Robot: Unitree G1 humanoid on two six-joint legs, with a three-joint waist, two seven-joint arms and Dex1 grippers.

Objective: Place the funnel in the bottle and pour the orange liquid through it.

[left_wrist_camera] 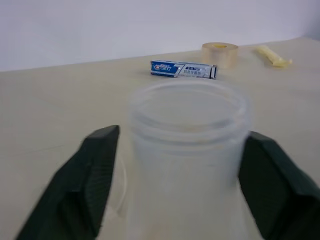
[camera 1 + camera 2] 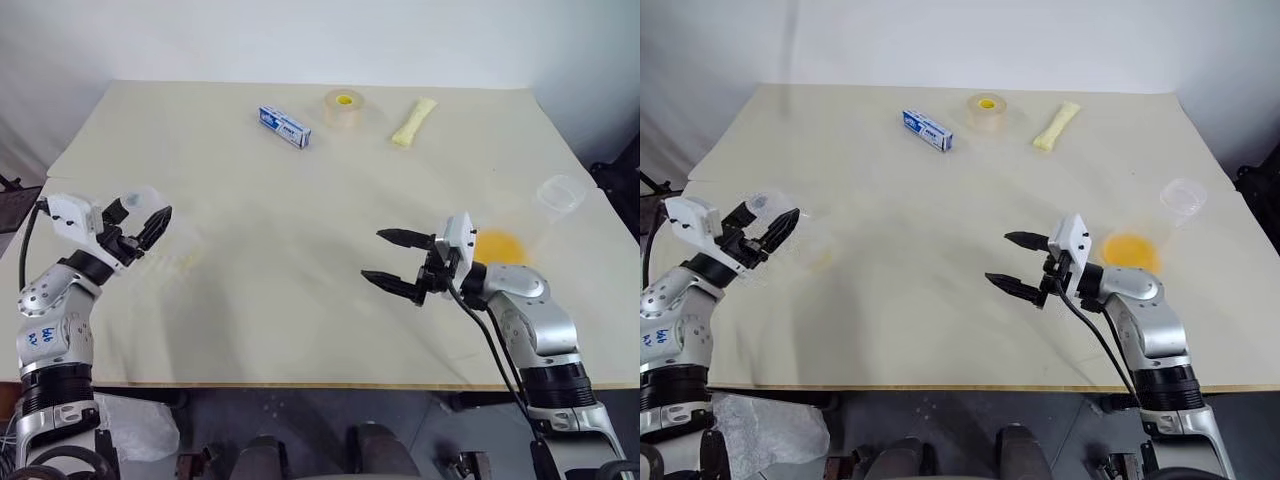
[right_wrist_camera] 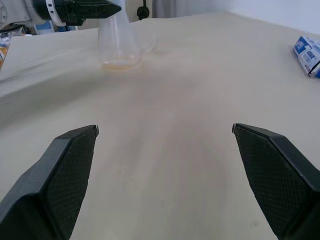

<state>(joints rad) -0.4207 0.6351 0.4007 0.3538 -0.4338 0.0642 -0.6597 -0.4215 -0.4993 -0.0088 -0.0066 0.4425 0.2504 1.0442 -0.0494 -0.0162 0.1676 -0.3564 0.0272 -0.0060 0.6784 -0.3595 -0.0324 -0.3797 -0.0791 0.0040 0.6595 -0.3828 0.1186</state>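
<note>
One clear conical bottle (image 3: 118, 42), wide base, orange film inside

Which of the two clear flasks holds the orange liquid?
The flask at the table's right edge, behind the right gripper, with orange in its base. The one between the left gripper's fingers looks nearly empty.

The middle of the table (image 2: 300, 300) lay bare between the two grippers, an open lane. At the left edge the bottle (image 3: 118, 42) stood in the way; along the far side sat a toothpaste box (image 2: 284, 127), tape roll (image 2: 344, 108) and pale packet (image 2: 413, 122).
</note>
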